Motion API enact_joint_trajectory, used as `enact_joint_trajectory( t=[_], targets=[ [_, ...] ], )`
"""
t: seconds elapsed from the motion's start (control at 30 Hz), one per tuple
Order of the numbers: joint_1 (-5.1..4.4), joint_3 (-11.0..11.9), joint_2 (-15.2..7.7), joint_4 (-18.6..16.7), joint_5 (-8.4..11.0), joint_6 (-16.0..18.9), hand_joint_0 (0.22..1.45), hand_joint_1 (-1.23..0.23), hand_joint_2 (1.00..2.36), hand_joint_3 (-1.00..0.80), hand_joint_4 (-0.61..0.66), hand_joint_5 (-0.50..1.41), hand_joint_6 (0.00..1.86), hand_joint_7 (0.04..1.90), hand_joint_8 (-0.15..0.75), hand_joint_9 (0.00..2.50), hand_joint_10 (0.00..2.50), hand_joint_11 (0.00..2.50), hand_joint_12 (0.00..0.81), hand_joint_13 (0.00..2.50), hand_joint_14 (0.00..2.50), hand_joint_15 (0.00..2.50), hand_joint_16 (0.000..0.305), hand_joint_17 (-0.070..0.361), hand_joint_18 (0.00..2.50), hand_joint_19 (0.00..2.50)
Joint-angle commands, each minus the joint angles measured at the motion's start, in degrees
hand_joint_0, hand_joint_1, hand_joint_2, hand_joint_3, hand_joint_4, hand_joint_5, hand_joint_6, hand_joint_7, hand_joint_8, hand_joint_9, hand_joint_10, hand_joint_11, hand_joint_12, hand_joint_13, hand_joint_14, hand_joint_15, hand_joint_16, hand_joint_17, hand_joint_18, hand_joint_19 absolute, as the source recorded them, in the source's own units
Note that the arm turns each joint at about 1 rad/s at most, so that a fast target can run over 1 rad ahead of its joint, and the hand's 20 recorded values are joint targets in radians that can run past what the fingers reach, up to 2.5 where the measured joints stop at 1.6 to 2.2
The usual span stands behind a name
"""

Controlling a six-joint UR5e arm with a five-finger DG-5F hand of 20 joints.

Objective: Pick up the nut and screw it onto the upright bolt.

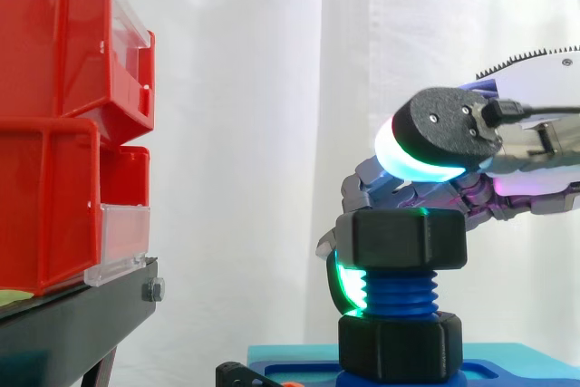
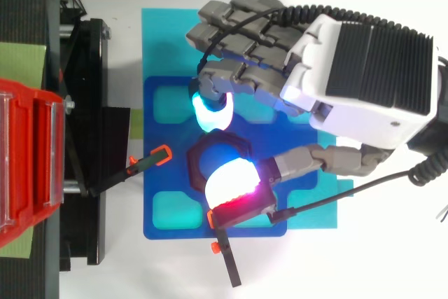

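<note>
The black hex nut (image 1: pixel 408 237) sits on top of the upright blue threaded bolt (image 1: pixel 399 292), level, with several threads bare below it. A second black collar (image 1: pixel 399 346) rings the bolt's foot on the blue base plate (image 2: pixel 164 166). My hand (image 2: pixel 364 68) reaches in from the right. Its fingers curl round the nut's far side; one green-glowing pad (image 1: pixel 343 278) rests against the nut's left edge and the thread. The thumb's thick pad (image 1: pixel 426 147) hovers just over the nut's top with a small gap. From above, the nut's rim (image 2: pixel 198 162) shows between a cyan pad (image 2: pixel 210 110) and the thumb.
Stacked red bins (image 1: pixel 54 115) stand on a black stand (image 1: pixel 72 314) to the left, well apart from the bolt. A black clamp with an orange tip (image 2: pixel 157 155) points at the plate from the stand. Another clamp (image 2: pixel 224 257) lies at the plate's near edge. A teal mat (image 2: pixel 161 33) lies under the plate.
</note>
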State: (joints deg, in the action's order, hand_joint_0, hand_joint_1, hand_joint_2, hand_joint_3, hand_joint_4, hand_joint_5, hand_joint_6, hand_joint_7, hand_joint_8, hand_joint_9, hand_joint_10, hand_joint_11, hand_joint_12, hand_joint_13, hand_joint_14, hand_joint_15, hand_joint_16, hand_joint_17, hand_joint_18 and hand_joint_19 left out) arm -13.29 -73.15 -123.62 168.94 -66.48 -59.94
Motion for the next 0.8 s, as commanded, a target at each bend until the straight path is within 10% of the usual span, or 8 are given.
enact_joint_trajectory(
  t=[0.0, 0.3, 0.47, 0.77],
  targets=[
    [0.54, 0.11, 0.13, 0.24, -0.58, 0.00, 0.49, -0.12, 1.00, -0.50, 0.27, -0.17, 0.68, 1.17, 0.322, 0.30, 0.00, 0.00, 0.383, 0.22, 0.00, 0.00, 0.057, 0.128, 0.14, 0.00],
    [2.04, 3.19, 0.57, 3.06, -2.78, -0.35, 0.49, -0.04, 1.00, -0.50, 0.26, -0.15, 0.50, 1.42, 0.323, 0.33, 0.00, 0.00, 0.384, 0.23, 0.00, 0.00, 0.057, 0.127, 0.15, 0.00],
    [2.83, 6.88, 0.57, 9.47, -4.18, -1.58, 0.48, -0.06, 1.00, -0.50, 0.27, -0.21, 0.50, 1.05, 0.311, 0.29, 0.00, 0.00, 0.389, 0.21, 0.00, 0.00, 0.058, 0.131, 0.14, 0.00],
    [3.88, 9.16, 0.48, 9.56, -5.33, -3.51, 0.47, -0.03, 1.00, -0.50, 0.19, -0.24, 0.50, 0.73, 0.282, 0.23, 0.00, 0.00, 0.383, 0.16, 0.00, 0.00, 0.060, 0.135, 0.07, 0.00]
  ],
)
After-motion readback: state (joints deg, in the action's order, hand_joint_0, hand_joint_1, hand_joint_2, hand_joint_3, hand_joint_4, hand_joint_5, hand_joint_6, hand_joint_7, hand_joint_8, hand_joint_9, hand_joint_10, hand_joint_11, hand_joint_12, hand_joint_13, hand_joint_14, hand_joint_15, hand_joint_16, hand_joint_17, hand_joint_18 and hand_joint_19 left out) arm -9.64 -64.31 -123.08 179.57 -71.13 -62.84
